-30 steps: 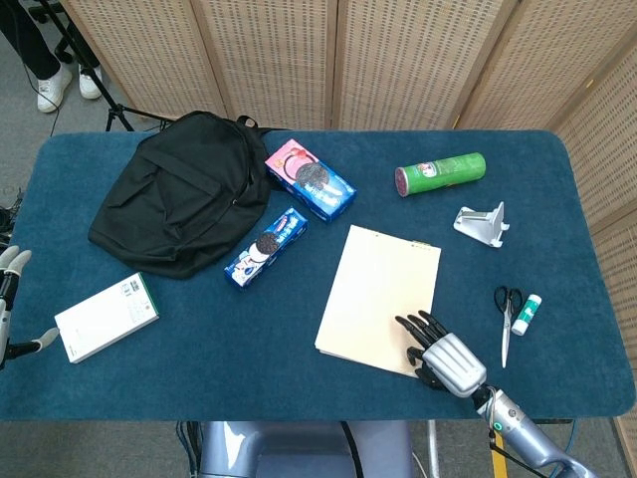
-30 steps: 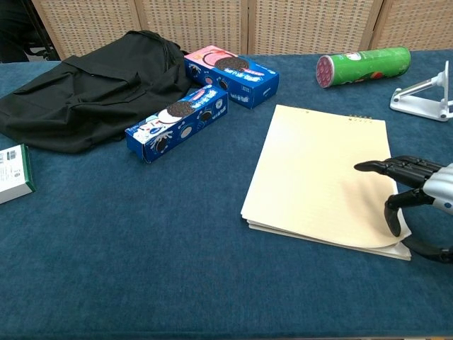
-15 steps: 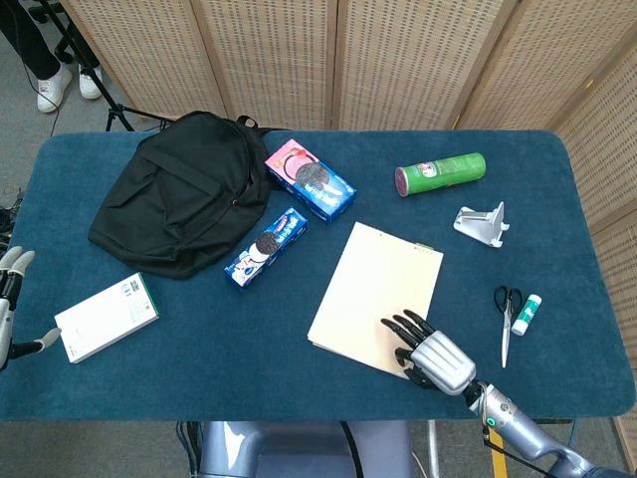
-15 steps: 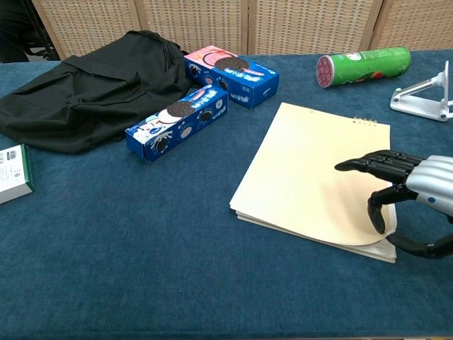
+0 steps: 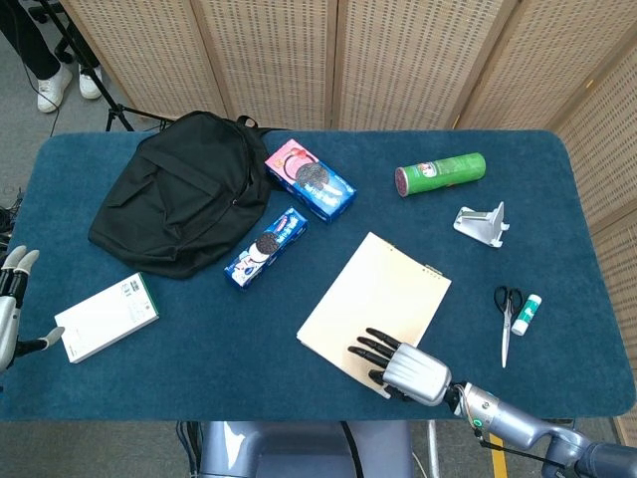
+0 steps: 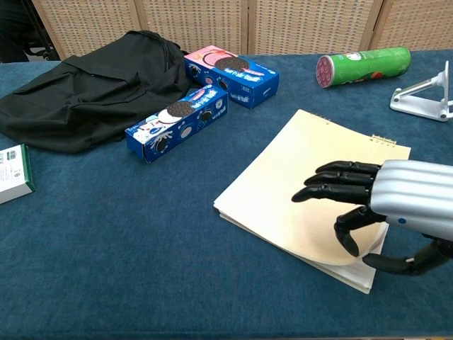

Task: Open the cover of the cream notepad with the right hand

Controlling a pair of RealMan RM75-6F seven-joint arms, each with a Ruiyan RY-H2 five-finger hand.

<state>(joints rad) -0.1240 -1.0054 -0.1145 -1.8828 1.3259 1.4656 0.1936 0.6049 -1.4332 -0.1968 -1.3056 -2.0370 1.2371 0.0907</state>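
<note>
The cream notepad [image 5: 383, 294] [image 6: 297, 188] lies closed and skewed on the blue table, near the front right. My right hand [image 5: 403, 366] [image 6: 396, 209] sits at its near corner, fingers spread over the cover. A curled finger [image 6: 350, 241] presses from above and the thumb lies under the curled-up cover corner, so that corner is pinched and slightly raised off the pages. My left hand [image 5: 10, 304] hangs off the table's left edge, fingers apart and holding nothing.
A black backpack [image 5: 179, 189] lies at the back left, with two cookie boxes [image 5: 266, 246] [image 5: 311, 179] beside it. A green can [image 5: 440, 172], a white stand [image 5: 483, 223], scissors [image 5: 506, 319] and a glue stick [image 5: 527, 314] are on the right. A white-green box [image 5: 106, 317] sits at the front left.
My right hand has moved left along the front edge, dragging the notepad's near end with it. The pad has turned clockwise and shifted left. The left hand stayed put.
</note>
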